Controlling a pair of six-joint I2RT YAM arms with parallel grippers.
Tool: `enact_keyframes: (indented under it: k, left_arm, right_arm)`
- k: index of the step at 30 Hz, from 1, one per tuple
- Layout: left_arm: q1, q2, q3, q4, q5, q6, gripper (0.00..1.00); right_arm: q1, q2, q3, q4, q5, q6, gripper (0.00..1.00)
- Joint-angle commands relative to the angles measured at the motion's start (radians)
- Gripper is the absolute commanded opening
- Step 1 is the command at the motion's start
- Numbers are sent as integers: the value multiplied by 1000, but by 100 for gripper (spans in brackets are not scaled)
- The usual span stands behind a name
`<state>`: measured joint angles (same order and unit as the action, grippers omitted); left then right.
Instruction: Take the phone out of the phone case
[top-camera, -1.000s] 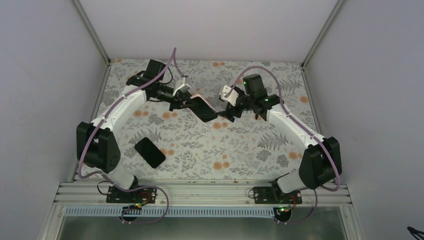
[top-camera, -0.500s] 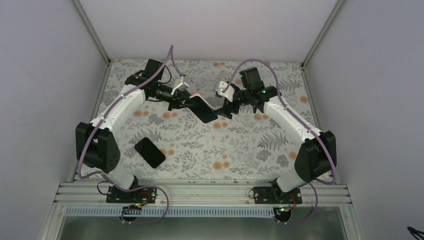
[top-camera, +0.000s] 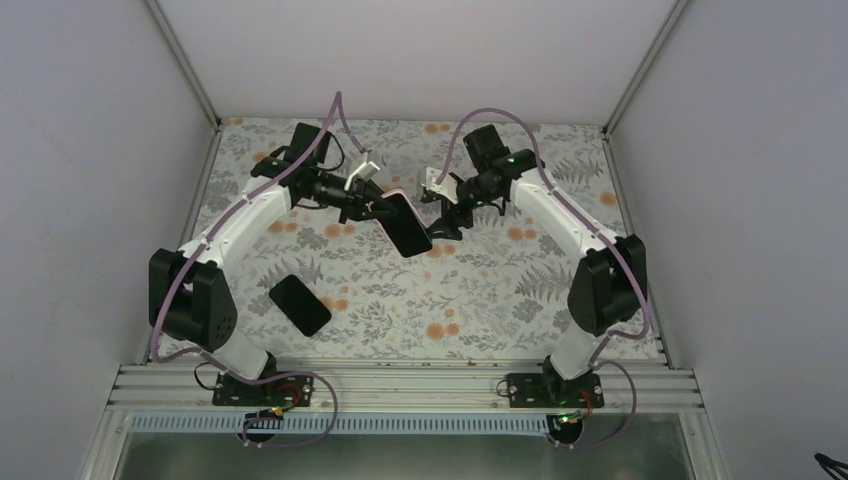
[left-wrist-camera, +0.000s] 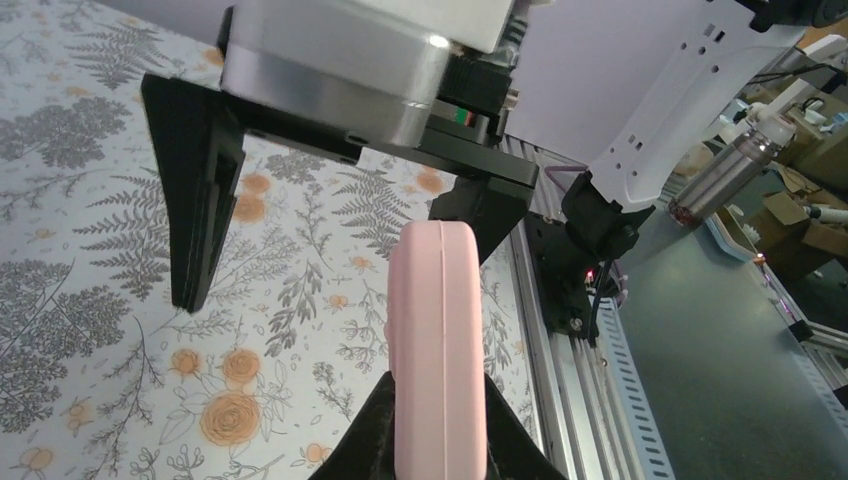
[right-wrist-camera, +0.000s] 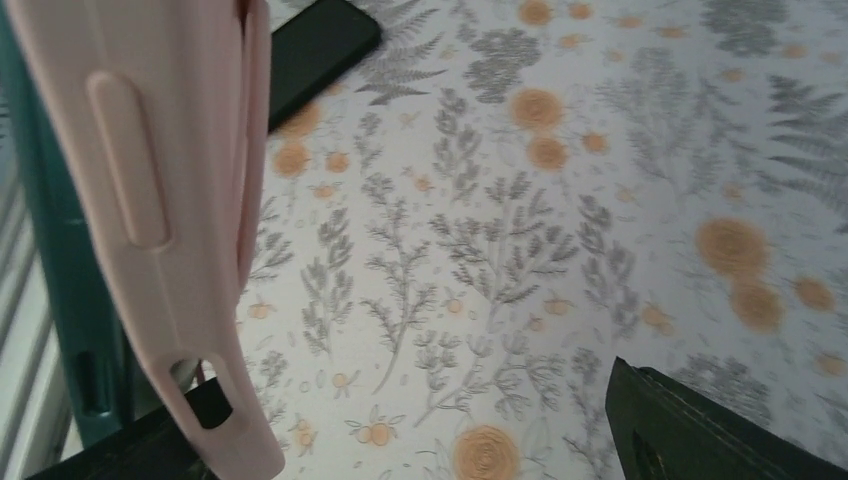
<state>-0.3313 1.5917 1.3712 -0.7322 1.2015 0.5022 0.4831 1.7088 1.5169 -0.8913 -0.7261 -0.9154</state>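
Pink phone case (left-wrist-camera: 437, 330) largely covers the clamping left tool (left-wrist-camera: 437, 405).

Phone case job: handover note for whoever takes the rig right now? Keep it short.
Left gripper: shut on the pink silicone phone case, holding it above the floral table.
Right gripper: open at the case's free end, not clamped on anything.
Phone: its dark face shows inside the case from above, so it seems not yet out.
Black flat phone-like slab: lies on the table near the left arm; neither gripper touches it.
Done: case lifted and presented.
Left: probably close the right gripper on the case edge and peel it off the phone.
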Motion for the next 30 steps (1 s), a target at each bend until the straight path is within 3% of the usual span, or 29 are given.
enact_keyframes:
  k: [1,6,14,18,21,22,26,30]
  left_arm:
    - [-52,-27,-48,556,-148,-98,2]
    - [-54,-27,-85,609,-240,-78,2]
    - [-59,-42,-153,697,-308,-77,2]
    - [-64,-31,-157,718,-379,-68,2]
    - [-64,-18,-143,726,-417,-62,3]
    - [-64,-13,-135,726,-424,-59,4]
    - [-64,10,-87,713,-450,-53,15]
    - [-63,19,-26,660,-496,-20,58]
  right_arm:
    - [125,59,114,-186,-530,-61,92]
    - [122,117,211,-381,-586,-162,87]
    - [90,78,211,-327,-687,-72,79]
    - [91,102,258,-392,-723,-79,51]
    - [93,105,270,-394,-699,-54,16]
    - [92,102,264,-394,-692,-49,8]
    - [88,84,227,-394,-669,-42,3]
    - [60,64,204,-390,-660,-13,3]
